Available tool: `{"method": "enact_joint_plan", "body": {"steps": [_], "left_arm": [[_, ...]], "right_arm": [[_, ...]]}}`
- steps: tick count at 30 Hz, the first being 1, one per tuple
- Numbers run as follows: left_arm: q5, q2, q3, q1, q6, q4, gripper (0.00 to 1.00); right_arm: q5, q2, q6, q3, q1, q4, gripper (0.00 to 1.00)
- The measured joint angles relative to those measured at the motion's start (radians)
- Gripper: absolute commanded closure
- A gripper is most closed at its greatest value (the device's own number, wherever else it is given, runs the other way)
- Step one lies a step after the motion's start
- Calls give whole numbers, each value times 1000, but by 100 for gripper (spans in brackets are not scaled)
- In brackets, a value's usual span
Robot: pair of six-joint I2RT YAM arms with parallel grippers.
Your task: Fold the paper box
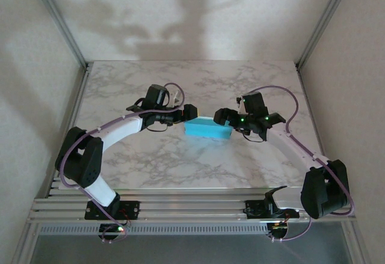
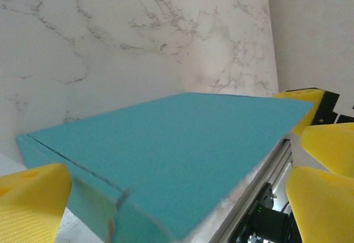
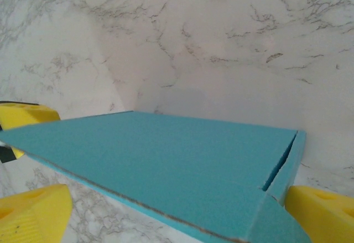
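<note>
Top external view: turquoise card paper box [image 1: 207,129] sits mid-bench [image 1: 150,168], between left tool [image 1: 190,112] and right tool [image 1: 221,117], both released wide. Right wrist view adds a gaping corner seam [image 3: 281,163].

table [image 1: 198,77] rear: free | centre: paper box [image 1: 207,128], left claw [image 1: 190,112] and right claw [image 1: 222,117] apparently touching it

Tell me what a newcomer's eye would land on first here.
The turquoise paper box, a shallow closed block, lies in the middle of the marble table and is the one strong colour in the top view. The left gripper and right gripper flank its two ends with jaws open. Their yellow fingers frame the box in the wrist views.
</note>
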Motion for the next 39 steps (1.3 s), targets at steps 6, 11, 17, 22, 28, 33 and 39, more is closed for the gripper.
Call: {"method": "enact_joint_plan", "body": {"steps": [6, 11, 17, 22, 28, 33, 39], "left_arm": [[-30, -17, 1, 20, 29, -48, 1], [-47, -69, 8, 27, 82, -106, 9], [-65, -109, 38, 27, 179, -188, 22], [-77, -109, 74, 27, 279, -266, 46], [-82, -90, 130, 28, 370, -338, 57], [-82, -55, 170, 27, 426, -385, 62], [-114, -21, 206, 20, 467, -434, 64]], "right_arm": [[0, 0, -12, 2, 0, -7, 1], [5, -7, -40, 7, 0, -30, 1], [51, -43, -103, 26, 0, -101, 6], [84, -60, -170, 72, 0, -169, 25], [103, -59, -264, 132, 0, -251, 55], [145, -29, -320, 169, 0, -303, 58], [196, -15, -362, 173, 0, -339, 63]]}}
